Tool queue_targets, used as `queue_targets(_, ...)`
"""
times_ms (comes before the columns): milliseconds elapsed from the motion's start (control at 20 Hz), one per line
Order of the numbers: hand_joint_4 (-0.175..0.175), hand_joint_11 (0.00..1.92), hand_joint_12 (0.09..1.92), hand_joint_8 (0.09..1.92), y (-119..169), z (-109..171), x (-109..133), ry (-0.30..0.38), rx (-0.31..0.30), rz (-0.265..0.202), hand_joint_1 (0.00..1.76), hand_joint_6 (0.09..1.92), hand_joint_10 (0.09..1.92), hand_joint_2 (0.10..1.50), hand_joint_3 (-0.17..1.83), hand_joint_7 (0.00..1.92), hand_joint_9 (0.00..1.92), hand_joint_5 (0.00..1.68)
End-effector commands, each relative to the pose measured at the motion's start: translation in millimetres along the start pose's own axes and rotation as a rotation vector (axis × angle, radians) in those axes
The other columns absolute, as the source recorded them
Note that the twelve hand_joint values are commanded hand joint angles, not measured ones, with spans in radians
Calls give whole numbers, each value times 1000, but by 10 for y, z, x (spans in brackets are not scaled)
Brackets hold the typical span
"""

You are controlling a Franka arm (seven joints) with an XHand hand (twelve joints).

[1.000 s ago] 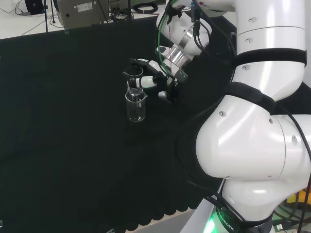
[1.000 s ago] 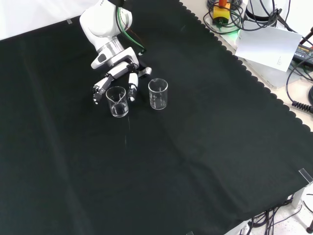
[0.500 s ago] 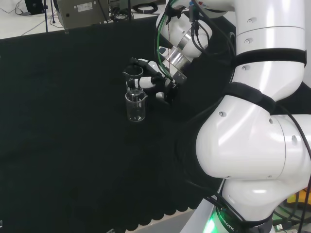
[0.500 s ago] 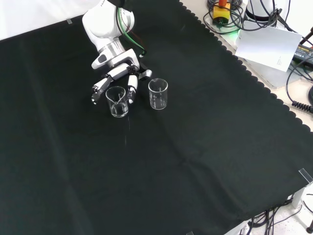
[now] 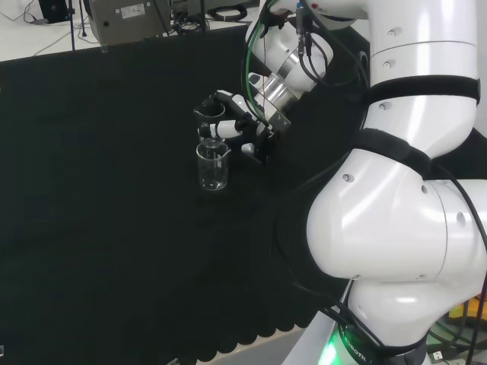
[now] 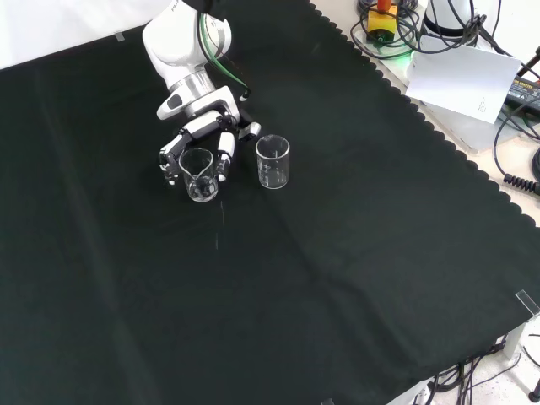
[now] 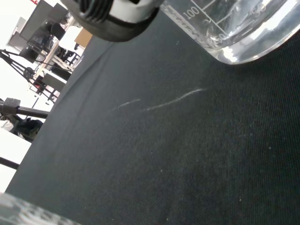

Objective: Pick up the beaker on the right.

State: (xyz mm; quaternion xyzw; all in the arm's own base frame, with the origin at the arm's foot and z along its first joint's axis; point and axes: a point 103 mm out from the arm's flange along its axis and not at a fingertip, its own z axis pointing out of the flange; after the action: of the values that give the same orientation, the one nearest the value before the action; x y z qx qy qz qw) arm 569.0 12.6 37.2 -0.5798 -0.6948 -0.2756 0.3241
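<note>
Two clear glass beakers stand on the black cloth. In the front view the left beaker (image 6: 198, 175) has my hand (image 6: 202, 135) behind it, with fingers (image 6: 225, 153) curled down along both of its sides. The right beaker (image 6: 272, 161) stands apart, untouched. In the head view the held beaker (image 5: 207, 115) is the farther one, wrapped by my hand (image 5: 237, 125), and the free beaker (image 5: 213, 166) stands nearer. The wrist view shows a beaker's thick base (image 7: 243, 35) resting on the cloth beside a fingertip (image 7: 112, 18).
The arm's white links (image 5: 396, 198) rise at the right of the head view. Cables, a paper sheet (image 6: 464, 80) and gear lie beyond the cloth's scalloped edge at the front view's right. Bare black cloth (image 6: 321, 295) spreads around the beakers.
The fingers have drawn in around the left beaker in the front view, closing on its sides. That beaker shifted slightly left. The right beaker has not moved.
</note>
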Motion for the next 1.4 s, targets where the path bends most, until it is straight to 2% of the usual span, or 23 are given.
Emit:
queue_targets(50, -50, 303, 1294, 1095, 9, 6, -5, 34, -31, 20, 1070, 1500, 692, 937, -175, 601, 729, 603)
queue_targets(250, -77, 474, 1211, 1140, 25, -14, 12, 26, -21, 15, 1114, 1478, 683, 971, -175, 704, 849, 703)
queue_targets(450, -66, 500, 1194, 1062, 20, -28, 14, 22, -15, 20, 1125, 1347, 658, 973, -175, 646, 830, 683)
queue_targets(550, -67, 522, 1184, 1030, 8, -43, 21, 9, -39, 27, 1128, 1301, 652, 975, -175, 644, 829, 688)
queue_targets(600, -66, 603, 1152, 1008, 3, -65, 29, -1, -62, 29, 1131, 1159, 628, 1038, -175, 716, 894, 822)
queue_targets(700, 2, 942, 982, 781, -11, -122, 75, -59, -102, 19, 1213, 926, 590, 1094, -175, 1038, 1101, 1042)
queue_targets(750, 13, 1072, 882, 636, -9, -170, 105, -80, -113, 7, 1243, 809, 574, 1087, -175, 1181, 1198, 1115)
queue_targets(800, 9, 1160, 791, 495, -3, -241, 145, -110, -122, -13, 1265, 686, 550, 1071, -175, 1299, 1286, 1181)
queue_targets(900, -7, 1255, 663, 260, 18, -405, 232, -143, -137, -42, 1290, 483, 477, 1043, -175, 1460, 1411, 1282)
queue_targets(1000, -20, 1289, 603, 121, 33, -592, 334, -177, -143, -76, 1299, 378, 418, 1030, -175, 1542, 1478, 1331)
queue_targets(1050, -25, 1294, 591, 91, 33, -679, 384, -199, -148, -89, 1301, 353, 406, 1027, -175, 1560, 1497, 1342)
queue_targets(1150, -123, 1298, 581, 87, 15, -830, 470, -232, -149, -108, 1312, 333, 397, 1027, -175, 1545, 1518, 1368)
queue_targets(1200, -149, 1300, 581, 87, -7, -895, 506, -241, -152, -115, 1315, 329, 398, 1027, -175, 1539, 1526, 1375)
queue_targets(1300, -170, 1308, 583, 87, -63, -1008, 564, -250, -149, -123, 1316, 324, 403, 1027, -175, 1534, 1541, 1381)
queue_targets(1400, -175, 1316, 586, 87, -146, -1103, 613, -262, -136, -127, 1316, 322, 410, 1027, -175, 1532, 1553, 1383)
